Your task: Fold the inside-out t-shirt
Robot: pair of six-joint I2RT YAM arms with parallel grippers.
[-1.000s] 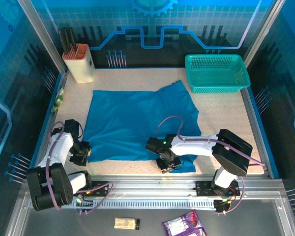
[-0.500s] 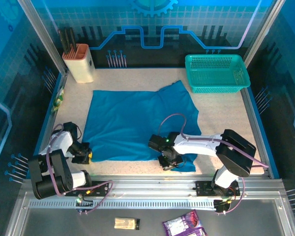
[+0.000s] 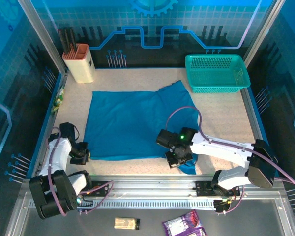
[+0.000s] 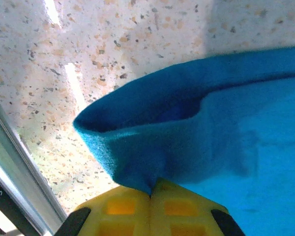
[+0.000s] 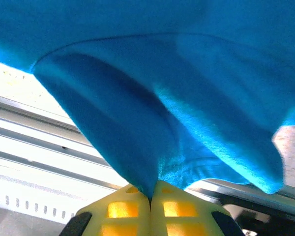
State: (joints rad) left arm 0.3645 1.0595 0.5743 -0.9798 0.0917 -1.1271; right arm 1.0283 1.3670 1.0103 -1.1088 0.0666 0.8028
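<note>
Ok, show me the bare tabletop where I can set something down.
Widest: right of the t-shirt, below the basket. The far strip between the beige holder and the basket, and a narrow strip left of the t-shirt. The near edge is crowded: left pincer and right pincer clamp the t-shirt's hem.

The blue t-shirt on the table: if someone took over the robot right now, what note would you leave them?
Left gripper: shut on the t-shirt, at its near left corner.
Right gripper: shut on its near edge, right side.
T-shirt: spread open on the table, unfolded.
Done: both grips taken.
Left: lift the near edge and make every fold.
</note>
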